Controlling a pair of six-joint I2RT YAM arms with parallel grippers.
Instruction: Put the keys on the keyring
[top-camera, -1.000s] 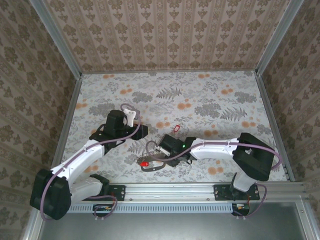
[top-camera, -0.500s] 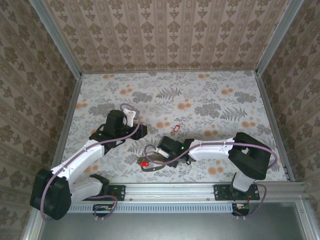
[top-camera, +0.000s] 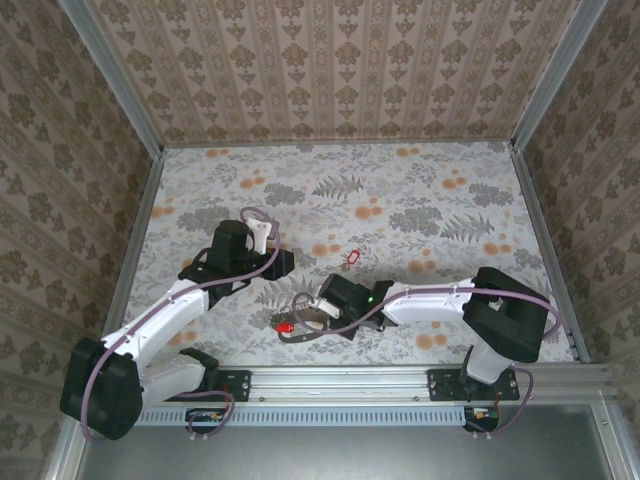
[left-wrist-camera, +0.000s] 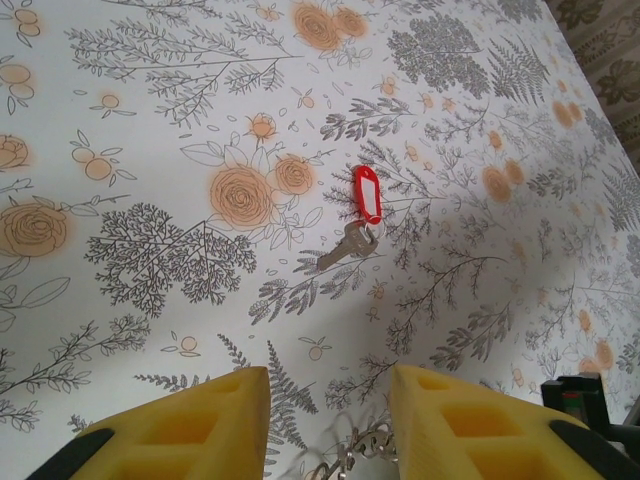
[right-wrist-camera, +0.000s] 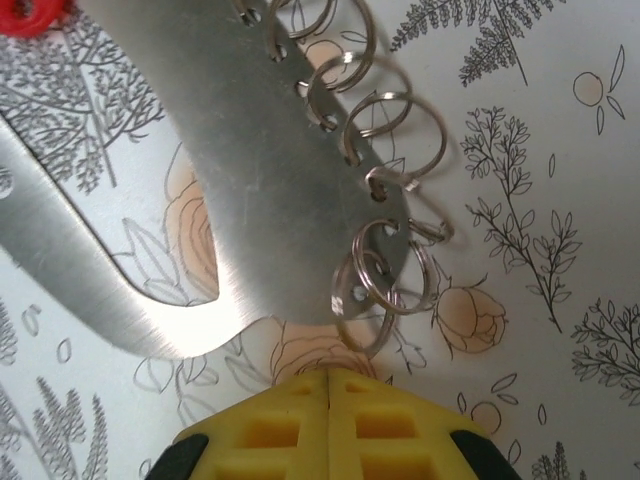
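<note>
One key (left-wrist-camera: 367, 193) with a red tag lies flat on the floral cloth, well ahead of my left gripper (left-wrist-camera: 328, 385), whose yellow fingers (left-wrist-camera: 180, 425) stand apart with nothing between them. That same key (top-camera: 351, 258) lies mid-table, to the right of the left gripper (top-camera: 288, 264). The keyring (right-wrist-camera: 270, 180) is a flat grey metal loop with several split rings along one edge. My right gripper (right-wrist-camera: 328, 375) is shut, pads together, just behind the lowest split ring (right-wrist-camera: 368, 312). A second red key (top-camera: 285, 325) sits at the keyring (top-camera: 300, 334), left of the right gripper (top-camera: 313, 313).
Patterned walls (top-camera: 330, 70) enclose the table on three sides. An aluminium rail (top-camera: 340, 383) with both arm bases runs along the near edge. Open cloth (top-camera: 440, 200) stretches across the far and right parts of the table.
The right gripper's fingers have closed together and it has pushed slightly left at the keyring. The left arm has stayed in place.
</note>
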